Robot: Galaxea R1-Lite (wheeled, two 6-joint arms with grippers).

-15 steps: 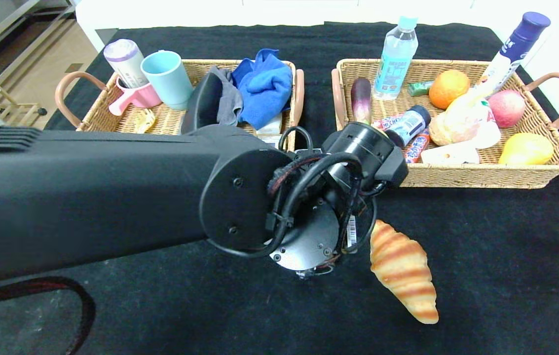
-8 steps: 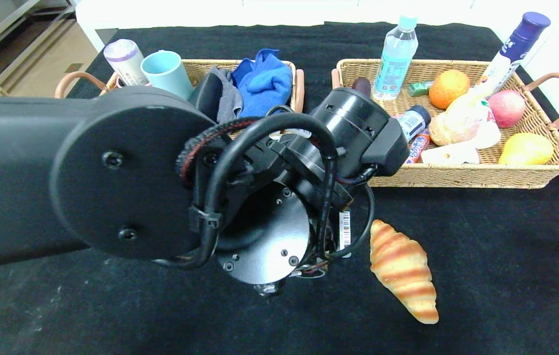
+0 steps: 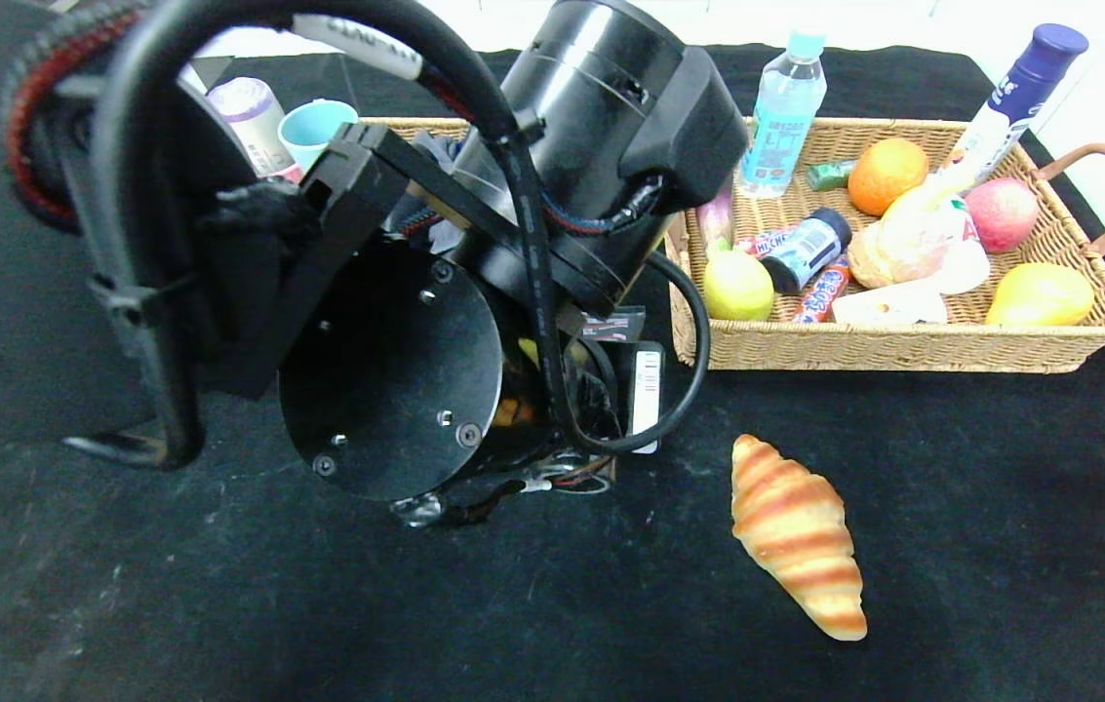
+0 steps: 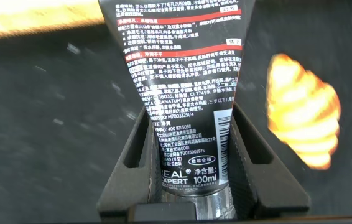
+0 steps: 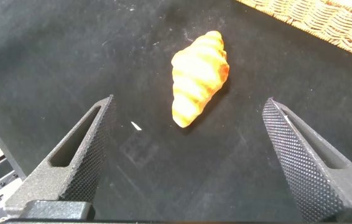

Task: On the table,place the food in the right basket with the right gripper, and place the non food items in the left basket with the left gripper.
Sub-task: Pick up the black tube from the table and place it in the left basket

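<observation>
A black squeeze tube with white print (image 4: 185, 106) is clamped in the closed left end effector (image 4: 187, 168), apparently above the black-draped table (image 3: 952, 507), while the wide-open right end effector (image 5: 191, 155) is held off to the right of the striped golden croissant (image 5: 199, 76).

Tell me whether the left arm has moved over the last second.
Yes. Against the still croissant, the left arm's wrist has risen toward the camera and now hides the left basket, its fingers shut on the tube.
</observation>
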